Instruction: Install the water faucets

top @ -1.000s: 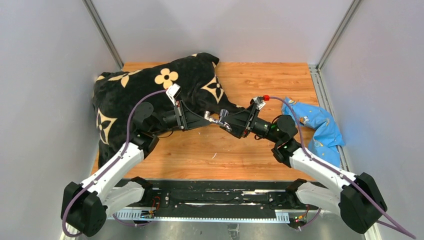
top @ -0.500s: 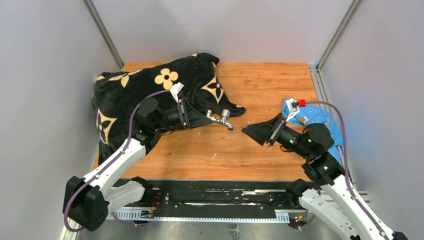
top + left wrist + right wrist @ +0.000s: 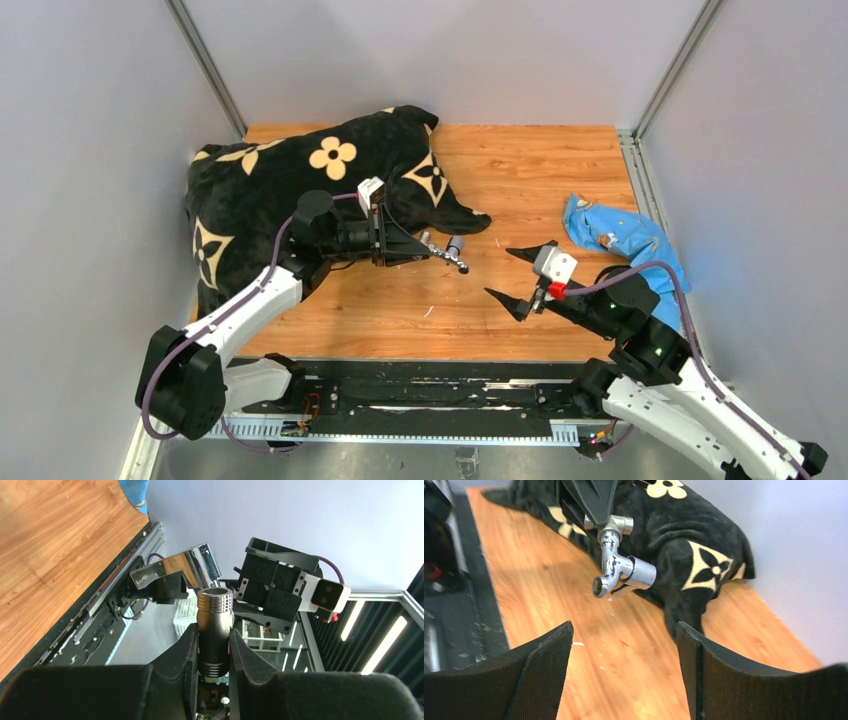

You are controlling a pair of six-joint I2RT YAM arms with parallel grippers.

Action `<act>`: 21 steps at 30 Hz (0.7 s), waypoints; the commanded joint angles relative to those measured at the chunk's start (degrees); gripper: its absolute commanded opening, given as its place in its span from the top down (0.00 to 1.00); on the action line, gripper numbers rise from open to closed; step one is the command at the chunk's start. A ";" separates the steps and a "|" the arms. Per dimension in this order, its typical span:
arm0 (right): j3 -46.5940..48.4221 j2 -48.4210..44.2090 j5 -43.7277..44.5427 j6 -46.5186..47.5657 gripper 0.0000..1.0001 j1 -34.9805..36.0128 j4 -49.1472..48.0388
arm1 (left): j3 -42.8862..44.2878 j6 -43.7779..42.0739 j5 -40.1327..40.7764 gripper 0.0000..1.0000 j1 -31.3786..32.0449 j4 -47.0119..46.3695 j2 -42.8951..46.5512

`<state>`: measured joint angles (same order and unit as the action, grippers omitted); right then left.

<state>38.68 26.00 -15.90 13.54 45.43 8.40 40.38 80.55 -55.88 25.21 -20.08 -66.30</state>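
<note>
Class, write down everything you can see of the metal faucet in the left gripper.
The faucet is shiny chrome metal: a threaded barrel, a curved neck and a short round cylinder beside an open spout. The left gripper clamps its barrel between black fingers, holding it above the wooden table, in front of the black blanket. Nothing else touches it.

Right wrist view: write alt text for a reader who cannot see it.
A chrome faucet hangs over a wooden table, clamped at its threaded end by the left gripper at the top. The right gripper stands open and empty in the foreground, facing it. A black blanket with tan flowers lies behind.
</note>
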 commanded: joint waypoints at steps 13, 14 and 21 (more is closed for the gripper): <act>-4.43 12.03 31.42 32.51 0.21 22.10 -15.16 | 1.26 1.81 -1.42 1.00 0.10 -1.28 -1.66; -4.48 12.99 31.10 32.78 0.21 22.15 -16.24 | 1.34 1.88 -1.51 1.00 0.11 -1.28 -1.66; -4.17 19.07 28.70 35.81 0.26 22.25 -21.78 | 1.33 1.63 -1.77 1.00 0.10 -1.26 -1.11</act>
<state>34.06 42.70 11.68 45.69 66.87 -7.40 40.38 81.89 -56.34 25.21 -19.77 -68.25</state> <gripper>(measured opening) 0.770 0.236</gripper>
